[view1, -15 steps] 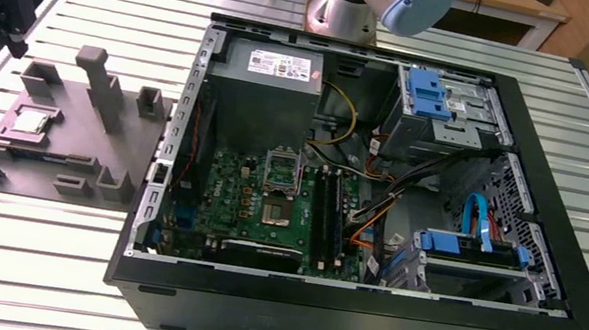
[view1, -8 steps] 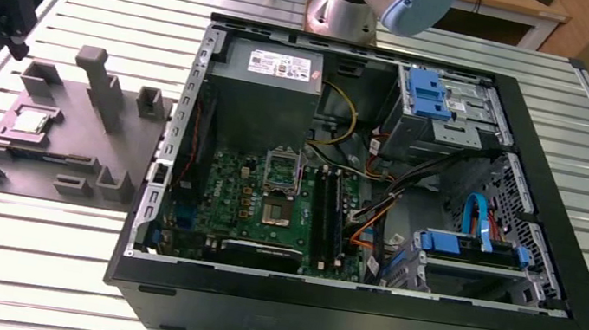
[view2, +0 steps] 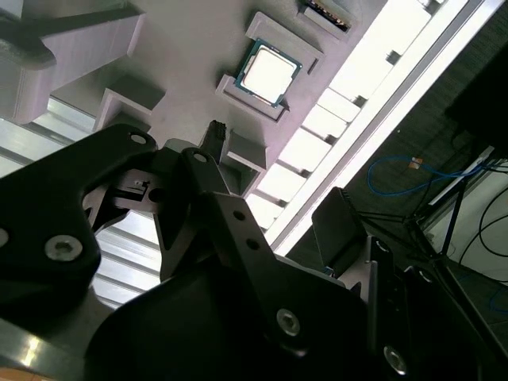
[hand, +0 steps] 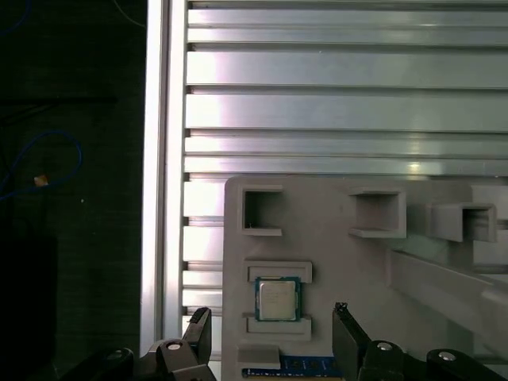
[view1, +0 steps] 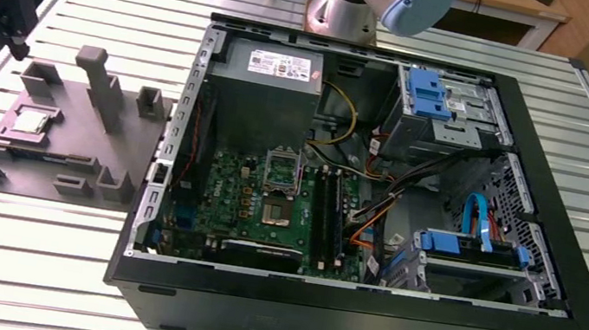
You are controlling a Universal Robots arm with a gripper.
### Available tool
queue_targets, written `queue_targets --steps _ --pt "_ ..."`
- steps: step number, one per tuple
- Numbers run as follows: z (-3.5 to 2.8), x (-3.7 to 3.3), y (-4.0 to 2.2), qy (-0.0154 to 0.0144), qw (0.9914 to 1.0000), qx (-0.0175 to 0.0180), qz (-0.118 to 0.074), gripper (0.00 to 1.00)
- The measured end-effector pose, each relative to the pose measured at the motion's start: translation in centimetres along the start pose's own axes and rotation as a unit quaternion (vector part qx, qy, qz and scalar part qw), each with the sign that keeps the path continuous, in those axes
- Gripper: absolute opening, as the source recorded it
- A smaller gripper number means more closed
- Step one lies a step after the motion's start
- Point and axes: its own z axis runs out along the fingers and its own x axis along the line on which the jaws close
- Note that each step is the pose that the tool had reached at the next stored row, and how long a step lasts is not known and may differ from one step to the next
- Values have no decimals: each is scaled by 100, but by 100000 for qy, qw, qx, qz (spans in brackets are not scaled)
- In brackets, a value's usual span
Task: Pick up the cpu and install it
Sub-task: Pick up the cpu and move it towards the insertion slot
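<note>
Jaws stand wide apart, holding nothing. The gripper (hand: pixel 271 324) hangs over the cpu (hand: pixel 278 299), one finger on each side of it and clear of it. The cpu lies flat in a shallow pocket of a grey block (hand: pixel 341 254), close to the block's edge that runs along the table (hand: pixel 333 103) edge. The open case (view1: pixel 342 312) sits beside the block, well apart from the chip. My judgement of the risk: the chip is thin, so a grip set too high or off-centre could tilt it or let it slip — and a fingertip set too low could catch the block.
</note>
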Motion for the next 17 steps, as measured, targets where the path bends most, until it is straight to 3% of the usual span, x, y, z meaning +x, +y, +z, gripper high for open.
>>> queue_targets --steps 6,17 --pt "3 -39 0 4 100000 -1 4 71" --pt "50 -42 -5 6 100000 8 14 71"
